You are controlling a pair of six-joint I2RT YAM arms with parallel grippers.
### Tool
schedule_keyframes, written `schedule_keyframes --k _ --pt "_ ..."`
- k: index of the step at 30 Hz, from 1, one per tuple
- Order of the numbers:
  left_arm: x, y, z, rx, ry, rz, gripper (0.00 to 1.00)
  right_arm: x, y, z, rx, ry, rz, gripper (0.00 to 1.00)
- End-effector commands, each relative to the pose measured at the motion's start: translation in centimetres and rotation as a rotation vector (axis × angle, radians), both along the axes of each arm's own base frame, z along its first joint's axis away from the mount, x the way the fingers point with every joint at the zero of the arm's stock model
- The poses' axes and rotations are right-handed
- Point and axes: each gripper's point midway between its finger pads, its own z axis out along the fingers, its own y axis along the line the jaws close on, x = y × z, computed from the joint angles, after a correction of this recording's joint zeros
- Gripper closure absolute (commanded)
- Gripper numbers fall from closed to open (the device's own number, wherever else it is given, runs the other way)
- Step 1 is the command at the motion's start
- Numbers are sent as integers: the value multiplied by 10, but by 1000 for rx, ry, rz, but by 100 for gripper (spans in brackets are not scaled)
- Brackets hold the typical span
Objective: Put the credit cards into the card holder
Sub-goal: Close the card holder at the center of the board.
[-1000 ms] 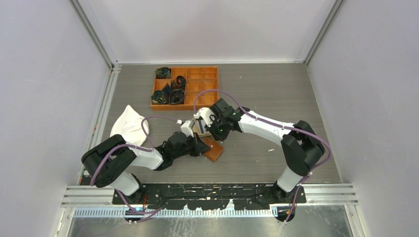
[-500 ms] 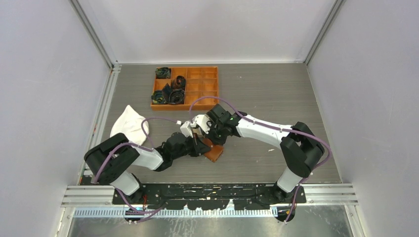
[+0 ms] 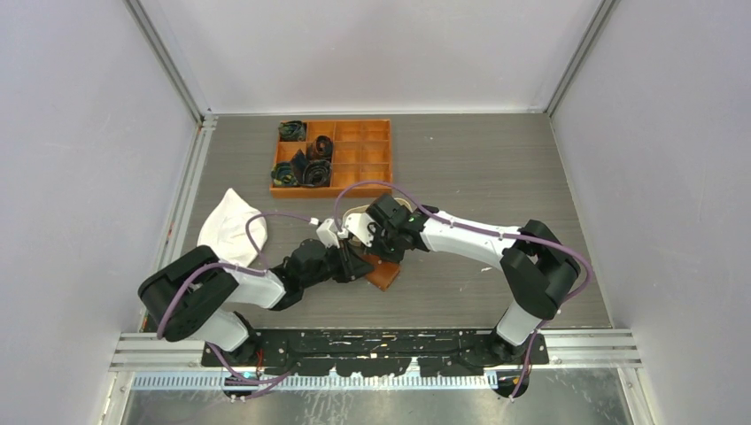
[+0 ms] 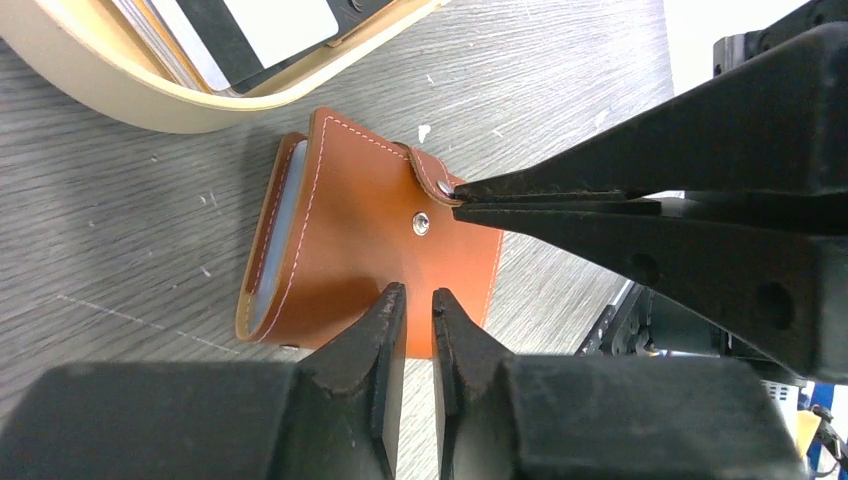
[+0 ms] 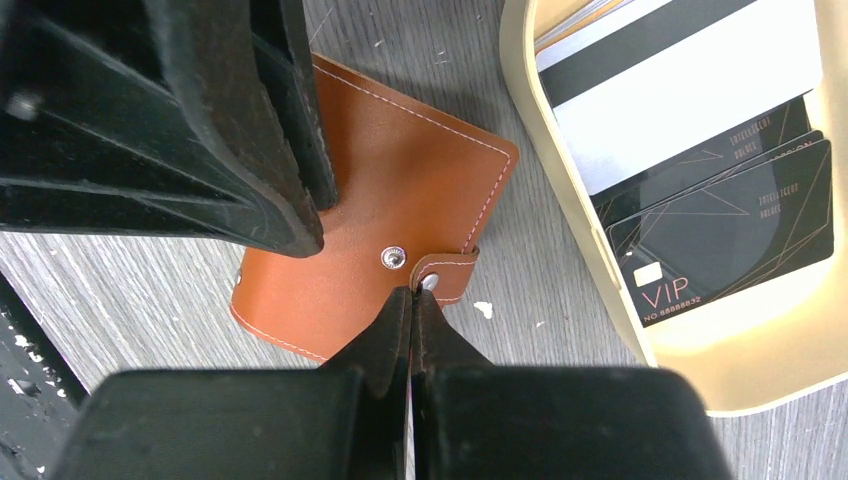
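Opening the card holder (image 4: pixel 370 240) seems the step in hand: it lies folded on the table (image 4: pixel 120 250), just near of the beige tray (image 5: pixel 560 200) holding the credit cards (image 5: pixel 700 120). The right gripper (image 5: pixel 412 295) has its fingers closed at the unsnapped tab (image 5: pixel 447 275), whether gripping it I cannot tell; the left gripper (image 4: pixel 418 298) fingers stand a slit apart over the cover, holding nothing. Next the cover wants lifting while the left pins the body down. The top view hides tab and tips under the wrists; both wrist views show them

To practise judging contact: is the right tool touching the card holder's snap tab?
Touching. The right wrist view shows the right tool with its tips pinched on the snap tab of the card holder; no gap.
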Motion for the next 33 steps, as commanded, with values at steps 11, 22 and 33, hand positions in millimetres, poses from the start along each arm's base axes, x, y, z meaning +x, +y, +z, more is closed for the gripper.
schedule_keyframes --k 11,22,33 --pt "11 11 2 71 -37 32 86 0 12 3 11 -69 65 99" --pt "10 7 -2 61 -24 18 88 -7 20 3 -5 -97 116 99" --pt "9 8 -3 58 -24 19 89 -17 23 1 -29 -120 178 99"
